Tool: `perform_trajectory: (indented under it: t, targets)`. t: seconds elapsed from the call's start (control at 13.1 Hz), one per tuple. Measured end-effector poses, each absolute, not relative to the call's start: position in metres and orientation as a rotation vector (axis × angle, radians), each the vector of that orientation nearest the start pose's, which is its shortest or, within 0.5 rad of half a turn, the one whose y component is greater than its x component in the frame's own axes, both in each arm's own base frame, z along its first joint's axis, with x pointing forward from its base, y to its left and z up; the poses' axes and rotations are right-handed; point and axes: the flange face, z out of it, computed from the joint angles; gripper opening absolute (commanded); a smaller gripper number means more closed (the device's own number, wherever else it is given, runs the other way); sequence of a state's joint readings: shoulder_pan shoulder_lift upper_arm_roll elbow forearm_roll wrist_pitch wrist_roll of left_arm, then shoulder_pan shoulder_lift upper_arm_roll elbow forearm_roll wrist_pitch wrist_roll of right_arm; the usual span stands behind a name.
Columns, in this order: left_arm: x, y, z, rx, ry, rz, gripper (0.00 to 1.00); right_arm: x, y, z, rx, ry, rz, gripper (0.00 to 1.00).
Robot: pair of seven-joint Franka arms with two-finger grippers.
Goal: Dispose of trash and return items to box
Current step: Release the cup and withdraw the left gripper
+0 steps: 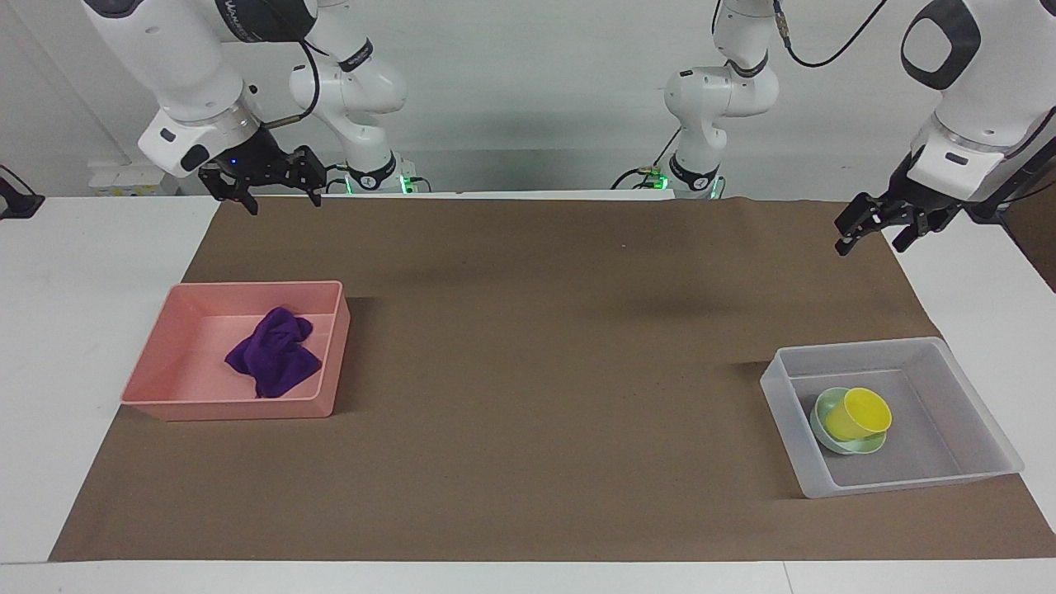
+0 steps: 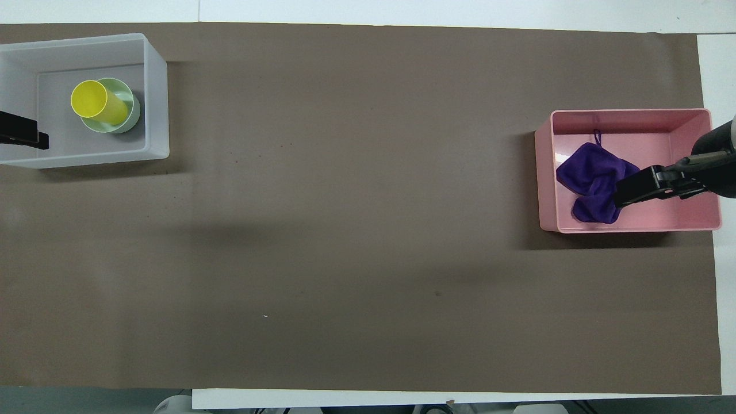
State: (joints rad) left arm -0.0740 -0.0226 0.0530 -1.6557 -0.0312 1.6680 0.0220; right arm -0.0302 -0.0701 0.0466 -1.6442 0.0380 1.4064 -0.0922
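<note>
The yellow cup stands tilted in the mint-green bowl, inside the translucent tub at the left arm's end of the table. They also show in the overhead view: cup, bowl, tub. The purple cloth lies in the pink tray at the right arm's end. My left gripper is open and empty, raised high, clear of the tub. My right gripper is open and empty, held high and waiting.
Brown paper covers the table between the tray and the tub. In the overhead view the cloth and the pink tray lie under the raised right gripper. One left finger shows over the tub's edge.
</note>
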Motion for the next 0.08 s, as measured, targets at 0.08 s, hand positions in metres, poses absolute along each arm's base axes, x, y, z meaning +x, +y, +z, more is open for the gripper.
perform_trajectory:
  t: [0.08]
  targets:
    - [0.5566,-0.0145,0.6026,-3.173,0.066,-0.047,1.0,0.5139,0.0131,0.6155,-3.086,-0.17,0.249,0.99]
